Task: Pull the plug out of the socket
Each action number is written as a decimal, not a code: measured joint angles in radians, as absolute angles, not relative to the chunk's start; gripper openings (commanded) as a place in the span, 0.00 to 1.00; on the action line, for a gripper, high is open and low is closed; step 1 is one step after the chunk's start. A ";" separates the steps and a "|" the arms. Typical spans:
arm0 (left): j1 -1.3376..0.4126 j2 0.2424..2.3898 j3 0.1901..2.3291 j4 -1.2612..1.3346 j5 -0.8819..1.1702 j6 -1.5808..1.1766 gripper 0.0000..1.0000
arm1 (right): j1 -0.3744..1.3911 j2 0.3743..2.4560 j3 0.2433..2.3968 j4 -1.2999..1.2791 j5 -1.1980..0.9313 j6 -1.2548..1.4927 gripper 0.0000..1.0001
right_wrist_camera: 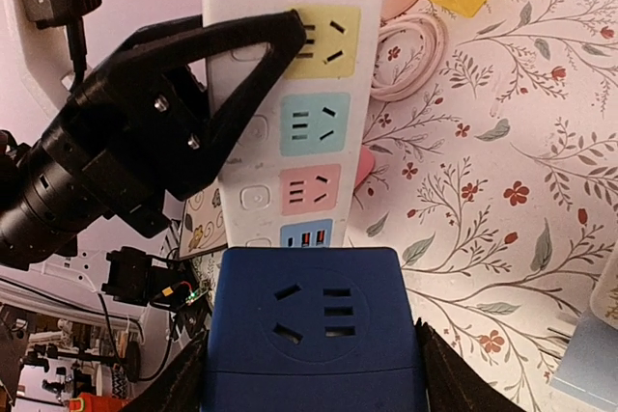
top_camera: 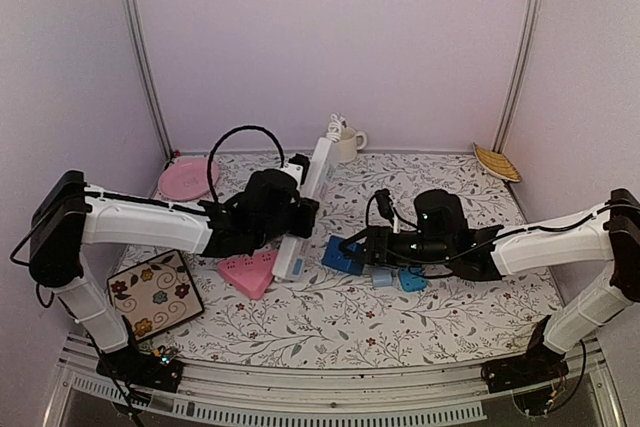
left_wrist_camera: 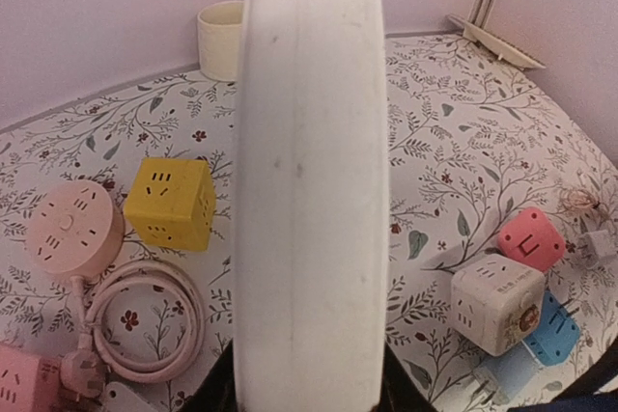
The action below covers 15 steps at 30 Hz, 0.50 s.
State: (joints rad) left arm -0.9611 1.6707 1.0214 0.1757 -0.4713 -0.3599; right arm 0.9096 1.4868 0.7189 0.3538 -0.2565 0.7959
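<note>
A long white power strip (top_camera: 308,197) with coloured outlet panels is held off the table by my left gripper (top_camera: 298,211), which is shut on its sides. Its plain back fills the left wrist view (left_wrist_camera: 309,190), with my left gripper (left_wrist_camera: 309,395) behind it. My right gripper (top_camera: 358,247) is shut on a dark blue cube plug (top_camera: 342,255) right beside the strip's near end. In the right wrist view the cube (right_wrist_camera: 314,325) sits between my right gripper's jaws (right_wrist_camera: 311,378) and covers the strip's (right_wrist_camera: 319,132) lower end. I cannot tell whether they are joined.
A pink triangular socket (top_camera: 248,273) and floral tile (top_camera: 152,293) lie left. Light blue adapters (top_camera: 398,279) lie under my right arm. A pink plate (top_camera: 185,179), cream cup (top_camera: 347,144) and wooden dish (top_camera: 497,162) stand at the back. A yellow cube (left_wrist_camera: 171,203) and pink round socket (left_wrist_camera: 70,229) lie below the strip.
</note>
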 measured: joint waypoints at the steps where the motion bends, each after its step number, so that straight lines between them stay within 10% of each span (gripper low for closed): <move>1: -0.959 1.678 1.023 0.174 -0.459 -0.365 0.00 | 0.904 1.480 0.713 0.351 -0.256 0.796 0.28; 15: -0.875 1.847 1.132 0.083 -0.186 -0.519 0.14 | 0.681 1.235 0.529 0.263 -0.195 0.770 0.29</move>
State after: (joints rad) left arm -0.8749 1.8473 1.1316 0.0826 -0.1864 -0.5186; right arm 0.6811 1.2350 0.5293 0.2630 -0.1947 0.7704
